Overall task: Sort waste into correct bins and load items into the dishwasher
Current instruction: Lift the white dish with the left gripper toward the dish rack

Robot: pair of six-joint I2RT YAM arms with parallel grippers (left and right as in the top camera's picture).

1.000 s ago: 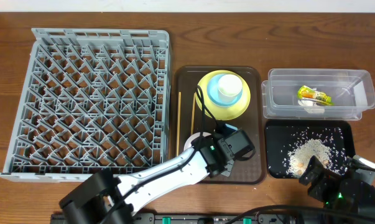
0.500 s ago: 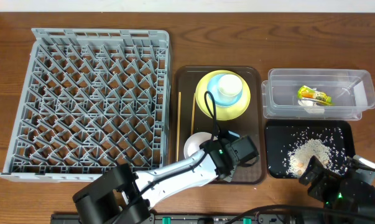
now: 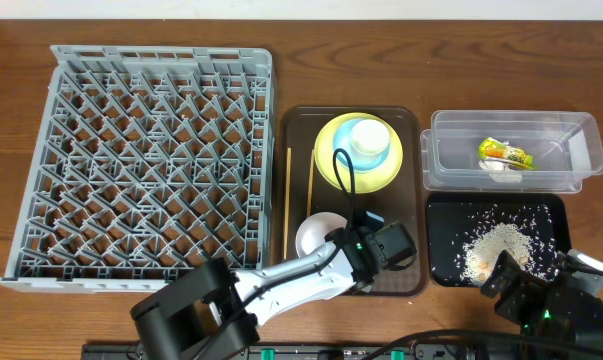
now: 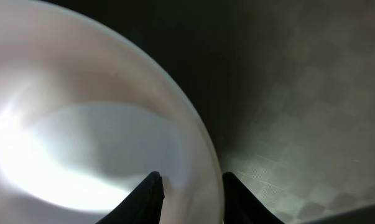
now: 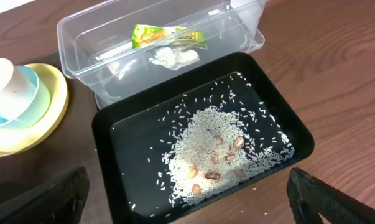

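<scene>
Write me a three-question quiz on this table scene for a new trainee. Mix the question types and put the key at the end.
1. True or false: the snack wrapper lies in the black tray.
2. What sits on the yellow plate? A) the cup B) a spoon C) a fork
3. Which gripper has one finger inside and one outside the rim of the white bowl?

Key
1. False: it lies in the clear tub.
2. A.
3. The left gripper.
</scene>
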